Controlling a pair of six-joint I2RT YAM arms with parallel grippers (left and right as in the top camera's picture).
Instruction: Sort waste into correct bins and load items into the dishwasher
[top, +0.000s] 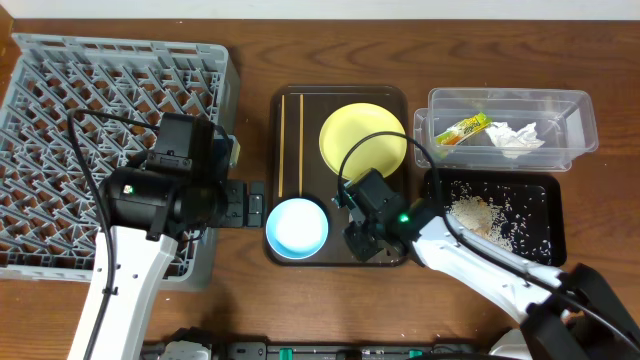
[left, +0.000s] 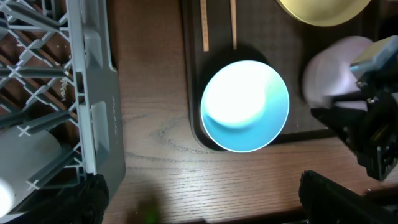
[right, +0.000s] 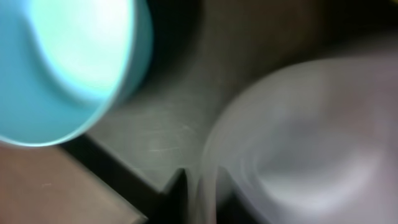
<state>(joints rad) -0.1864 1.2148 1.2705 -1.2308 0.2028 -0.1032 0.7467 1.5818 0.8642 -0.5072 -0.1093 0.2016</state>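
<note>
My right gripper (top: 358, 232) (right: 202, 193) is opening at the rim of the white bowl (right: 311, 143) (left: 326, 74), at the front right of the brown tray (top: 340, 92). The light blue bowl (top: 297, 226) (left: 245, 106) sits at the tray's front left. The yellow plate (top: 362, 138) and the chopsticks (top: 291, 140) lie further back. My left gripper (top: 250, 205) (left: 208, 205) is open and empty over the table, between the grey dish rack (top: 100, 120) and the tray. The wrapper (top: 462, 129) and tissue (top: 515, 136) lie in the clear tub (top: 580, 120). Rice scraps (top: 475, 213) lie in the black tray (top: 545, 225).
A whitish rounded object (left: 25, 158), perhaps the cup, sits in the rack's near corner in the left wrist view. My left arm hides that spot in the overhead view. Bare wooden table lies between the rack and the brown tray.
</note>
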